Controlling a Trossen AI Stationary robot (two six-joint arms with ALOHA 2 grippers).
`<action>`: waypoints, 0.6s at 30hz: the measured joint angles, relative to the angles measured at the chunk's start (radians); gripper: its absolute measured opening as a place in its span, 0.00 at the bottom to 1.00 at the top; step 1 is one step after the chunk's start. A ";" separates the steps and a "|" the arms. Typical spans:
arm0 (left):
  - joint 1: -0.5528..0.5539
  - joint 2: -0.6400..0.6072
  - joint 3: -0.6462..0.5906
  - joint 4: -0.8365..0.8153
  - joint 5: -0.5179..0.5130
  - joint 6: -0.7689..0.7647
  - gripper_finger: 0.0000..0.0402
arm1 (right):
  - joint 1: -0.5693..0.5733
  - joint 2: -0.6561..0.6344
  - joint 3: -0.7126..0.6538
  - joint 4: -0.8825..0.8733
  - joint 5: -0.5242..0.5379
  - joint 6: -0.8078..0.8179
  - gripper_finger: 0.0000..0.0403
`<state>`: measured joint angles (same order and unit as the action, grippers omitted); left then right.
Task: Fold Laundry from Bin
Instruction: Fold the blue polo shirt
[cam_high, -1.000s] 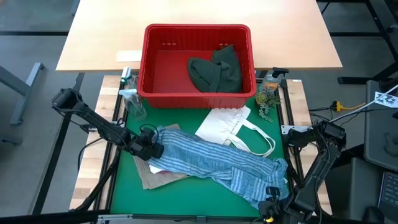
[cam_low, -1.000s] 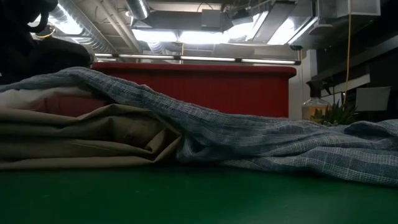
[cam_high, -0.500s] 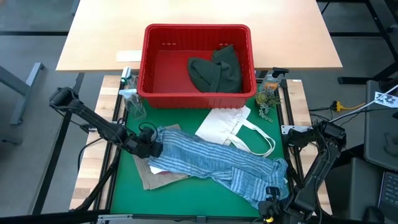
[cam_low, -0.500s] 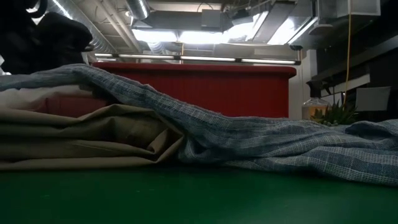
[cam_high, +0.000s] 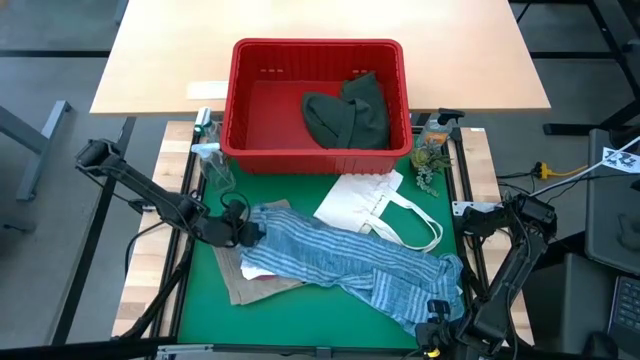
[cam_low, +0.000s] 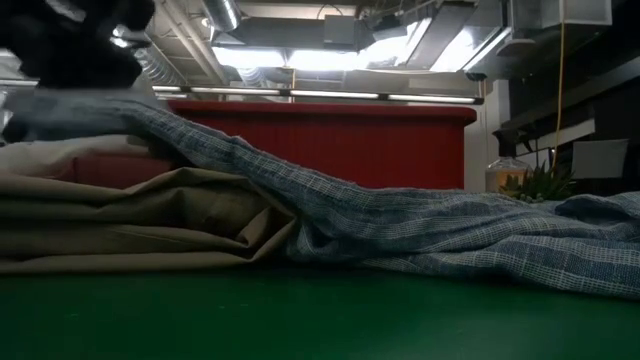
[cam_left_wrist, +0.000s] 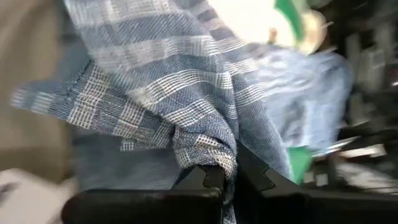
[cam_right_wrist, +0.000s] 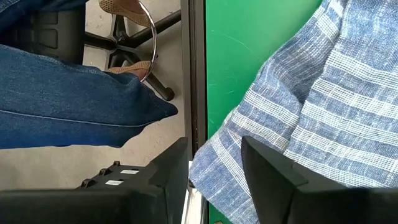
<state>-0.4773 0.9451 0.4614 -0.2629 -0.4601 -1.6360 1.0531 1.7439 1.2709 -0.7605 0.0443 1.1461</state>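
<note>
Left tool (cam_high: 247, 233) pinches the striped shirt (cam_high: 340, 258) at its left-edge end; its long axis runs toward the spread right tool (cam_high: 437, 322), near-right corner.

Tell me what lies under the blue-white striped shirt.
Under the blue-white striped shirt, at its left end, a tan garment sticks out, with a strip of maroon cloth on it. How far either reaches beneath is covered. Elsewhere the green mat shows around it.

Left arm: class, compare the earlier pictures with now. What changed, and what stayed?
The left tool has shut on the striped shirt at its left end and drawn it slightly upward. The right tool, the bin and the tote bag stayed put.
</note>
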 joint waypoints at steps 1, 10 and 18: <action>0.000 -0.008 0.000 0.025 -0.016 0.006 0.00 | 0.000 0.000 0.000 0.000 0.000 0.000 0.37; 0.002 0.016 0.000 0.370 -0.090 0.176 0.00 | 0.000 0.000 0.000 0.000 0.000 0.000 0.37; 0.040 0.101 0.000 0.603 -0.105 0.268 0.00 | 0.000 0.000 0.000 -0.007 0.000 0.000 0.37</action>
<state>-0.4378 1.0457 0.4614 0.3397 -0.5648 -1.3675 1.0531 1.7439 1.2709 -0.7671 0.0444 1.1458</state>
